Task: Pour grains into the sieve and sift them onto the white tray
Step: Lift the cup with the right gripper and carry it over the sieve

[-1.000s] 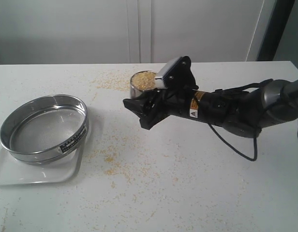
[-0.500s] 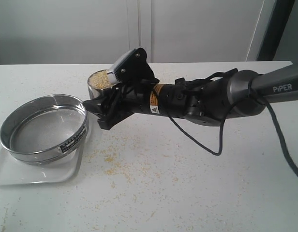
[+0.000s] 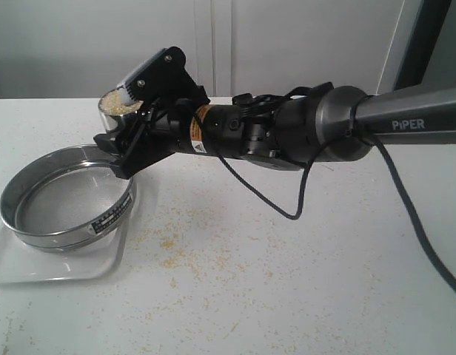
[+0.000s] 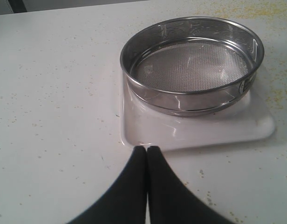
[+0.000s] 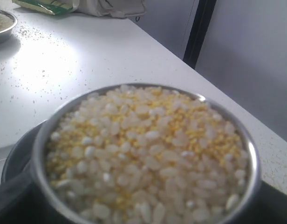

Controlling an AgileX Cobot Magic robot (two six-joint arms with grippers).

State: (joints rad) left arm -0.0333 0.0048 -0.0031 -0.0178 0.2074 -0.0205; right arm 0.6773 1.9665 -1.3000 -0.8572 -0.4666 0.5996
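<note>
Step in hand: transport, with the pour not yet begun.

- The grains (image 5: 148, 149), white rice-like kernels mixed with fine yellow granules, fill the steel cup (image 5: 41, 144) to the brim. None show on the mesh.
- The right claw (image 3: 115, 118) stands wide, clamped across the cup. It holds the cup roughly level in the upper left of the exterior frame, just above the sieve's far rim.
- The sieve (image 3: 69, 196) rests on the white tray (image 3: 35, 270) at the left of the frame, and its mesh is bare.
- The left claw (image 4: 146, 154) is pressed shut on nothing. It hangs over the worktop (image 3: 287, 281) near the tray's edge.
- Loose yellow specks are scattered across the worktop.

Next move, as judged: bring the cup further in over the mesh, then tip it slowly. The brim-full load could spill past the hoop if it is tilted while still over the rim.

Change from the earlier frames: the cup travels from the top centre of the frame leftward and upward to the sieve's edge, and the arm stretches out further. The sieve and tray are unmoved.
</note>
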